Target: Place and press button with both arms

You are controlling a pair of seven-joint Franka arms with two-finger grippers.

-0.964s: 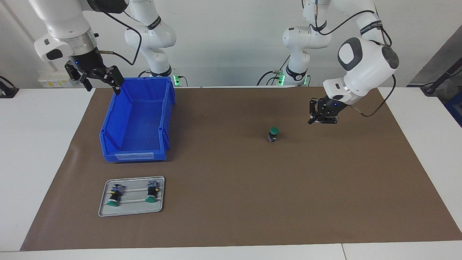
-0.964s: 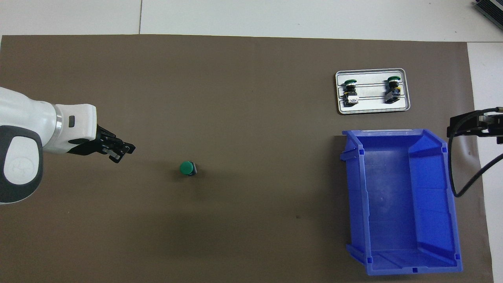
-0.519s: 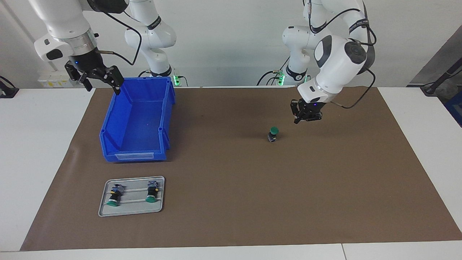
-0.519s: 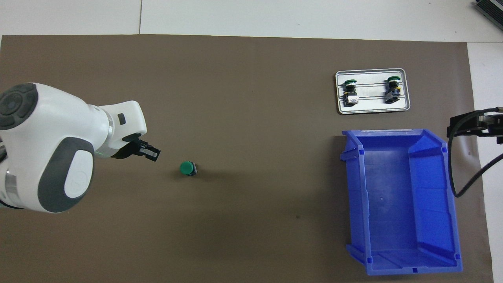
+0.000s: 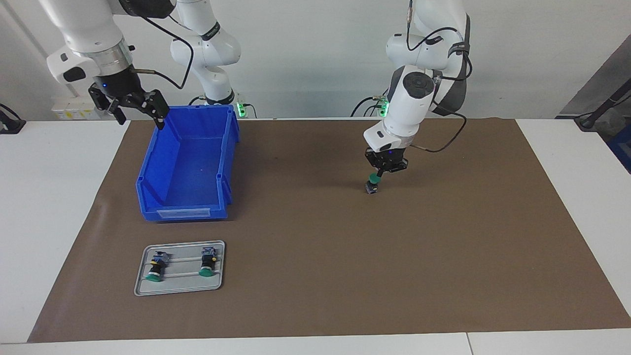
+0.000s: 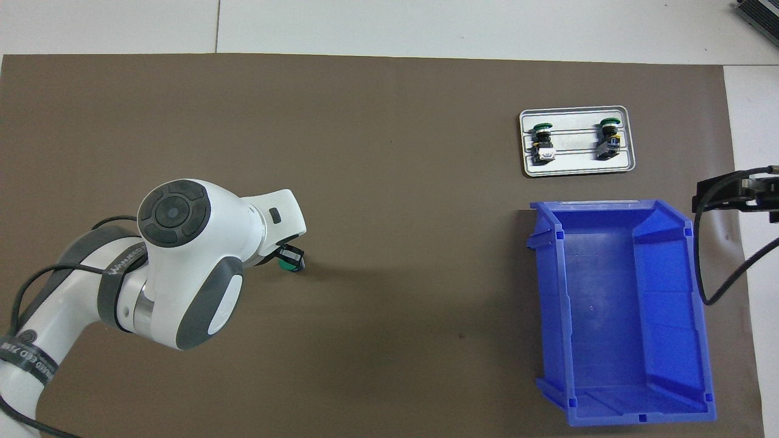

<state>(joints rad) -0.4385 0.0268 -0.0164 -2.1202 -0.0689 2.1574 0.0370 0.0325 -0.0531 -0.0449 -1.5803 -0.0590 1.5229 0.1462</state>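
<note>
Facing view: left tool (image 5: 380,175), fingers seemingly together, directly above button (image 5: 372,185).

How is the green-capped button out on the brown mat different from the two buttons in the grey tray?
The lone green-capped button stands upright on the brown mat, under the left gripper; the two tray buttons lie on their sides in the grey tray, untouched. All have green caps.
</note>
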